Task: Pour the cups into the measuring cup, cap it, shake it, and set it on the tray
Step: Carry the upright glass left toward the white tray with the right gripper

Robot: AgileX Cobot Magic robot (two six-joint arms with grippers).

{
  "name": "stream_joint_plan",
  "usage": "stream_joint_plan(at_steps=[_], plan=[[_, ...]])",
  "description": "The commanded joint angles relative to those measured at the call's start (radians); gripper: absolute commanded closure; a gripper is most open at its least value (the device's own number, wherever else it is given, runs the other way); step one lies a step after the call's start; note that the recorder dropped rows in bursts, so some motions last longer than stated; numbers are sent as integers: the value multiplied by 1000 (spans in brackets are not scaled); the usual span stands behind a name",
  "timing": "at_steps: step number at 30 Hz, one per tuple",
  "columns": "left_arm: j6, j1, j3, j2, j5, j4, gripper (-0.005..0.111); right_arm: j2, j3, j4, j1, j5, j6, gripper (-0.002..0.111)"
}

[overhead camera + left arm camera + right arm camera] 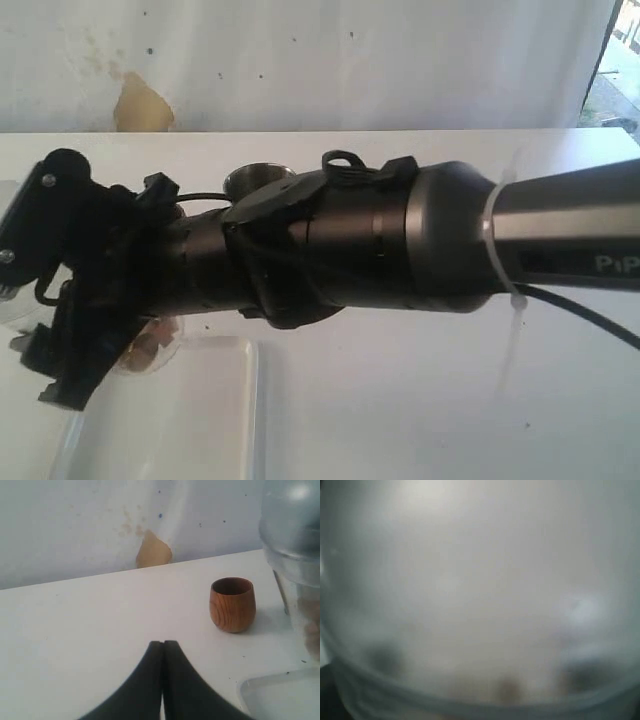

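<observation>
Spanning the exterior view from the right edge to the far left, the right arm (pixel 400 240) is held well above the white table (pixel 450 400). Its black right gripper (pixel 55 320) sits at the left edge of the frame, above the white tray (pixel 210 430) in the lower left corner. At the gripper's lower right a patch of the clear measuring cup (pixel 150 348) shows, with brown bits inside it. Whether the jaws clamp the cup or merely stand beside it cannot be told. The gripper is seen from behind, and the right wrist view is filled by a blurred, cloudy plastic surface with brownish specks, close to the lens. The stainless-steel tumbler (pixel 258 180) peeks over the arm at upper centre, only its rim in sight, well apart from the tray.

The left wrist view shows the left gripper (pixel 162 645) clenched, its two dark fingers (pixel 140 690) pressed together with nothing between them, above bare table. Ahead of it the brown wooden cup (pixel 232 605) stands upright on the table. Just beside the wooden cup is the measuring cup, capped with a clear domed lid (pixel 292 510), and a corner of the tray lies near its foot. A tan stain (pixel 153 550) marks the white wall behind the table.
</observation>
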Motion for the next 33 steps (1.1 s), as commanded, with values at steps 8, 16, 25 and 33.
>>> stream_joint_plan(at_steps=[8, 16, 25, 33], plan=[[-2, -1, 5, -4, -7, 6, 107, -13, -4, 59, 4, 94, -14, 108], [-2, -1, 5, -4, -7, 6, 107, -13, -2, 59, -3, 123, -14, 108], [-2, -1, 5, -4, -7, 6, 107, -13, -2, -20, -4, 106, 63, 108], [-2, -1, 5, -4, -7, 6, 107, -11, -11, -931, 0, -117, 1042, 108]])
